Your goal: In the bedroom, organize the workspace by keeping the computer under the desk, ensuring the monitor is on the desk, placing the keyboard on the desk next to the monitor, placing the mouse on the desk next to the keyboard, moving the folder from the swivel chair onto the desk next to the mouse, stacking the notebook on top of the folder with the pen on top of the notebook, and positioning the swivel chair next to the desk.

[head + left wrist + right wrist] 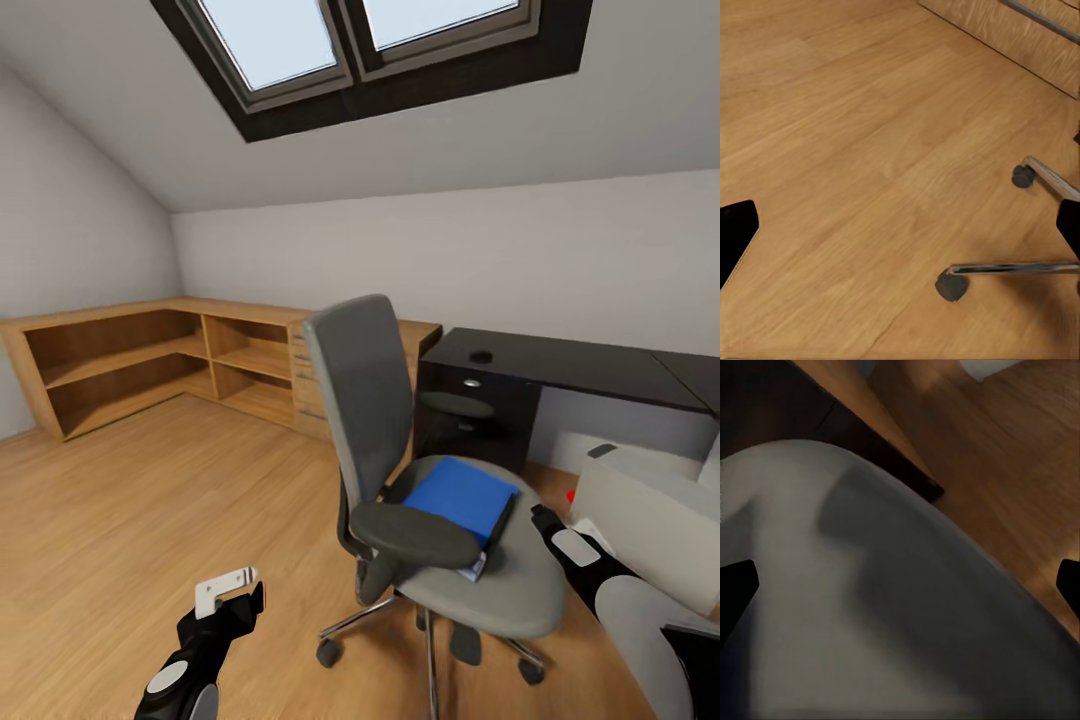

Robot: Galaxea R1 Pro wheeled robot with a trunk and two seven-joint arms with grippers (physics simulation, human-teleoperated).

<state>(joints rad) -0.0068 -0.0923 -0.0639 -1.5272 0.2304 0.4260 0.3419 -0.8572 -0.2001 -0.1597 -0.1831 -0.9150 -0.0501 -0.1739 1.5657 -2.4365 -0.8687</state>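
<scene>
My right gripper (545,520), released, hangs over the seat at three o'clock of the folder (462,497), ready to lift it to the bench (560,365).

Head view: high, facing forward and slightly down across the room, taking in swivel chair (430,480), dark counter (560,365), wooden shelving (130,360) and skylight (370,40). Left wrist view: low, aimed down at wood floor (855,150), close to the chair's castor legs (1012,268), also visible from the head. Right wrist view: very close, blurred, looking over grey seat (855,607), shared with head view.
</scene>
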